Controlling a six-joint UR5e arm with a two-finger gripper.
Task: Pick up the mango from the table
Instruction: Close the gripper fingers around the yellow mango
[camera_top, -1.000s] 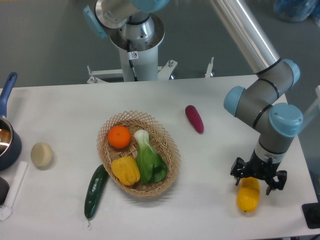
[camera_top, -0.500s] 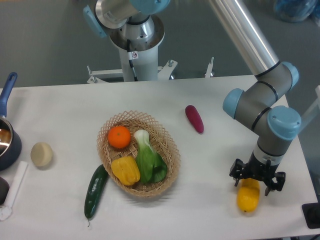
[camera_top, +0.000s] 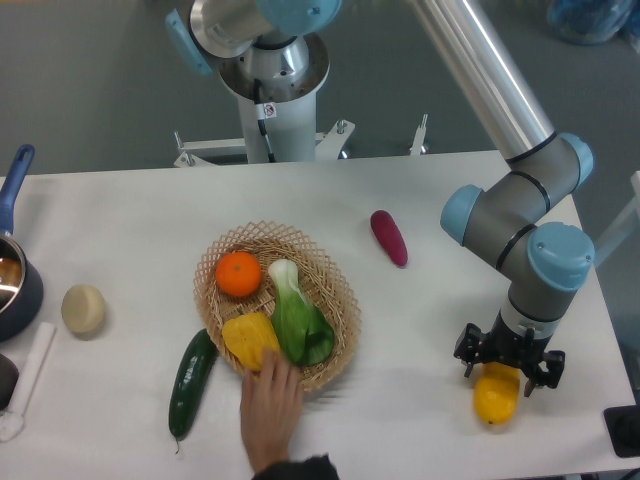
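yellow-orange, the mango (camera_top: 496, 396) is lying on the white surface (camera_top: 430, 320) near its right front corner, directly under the gripper (camera_top: 508, 362), whose fingers are spread and straddling the fruit's upper end. for a sound grasp, the gripper is best lowered squarely and closed across the narrow width. a hand (camera_top: 270, 402) is being seen at the basket (camera_top: 340, 300).

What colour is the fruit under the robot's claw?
Yellow-orange: the mango, below the gripper, shows in the fixed camera view.
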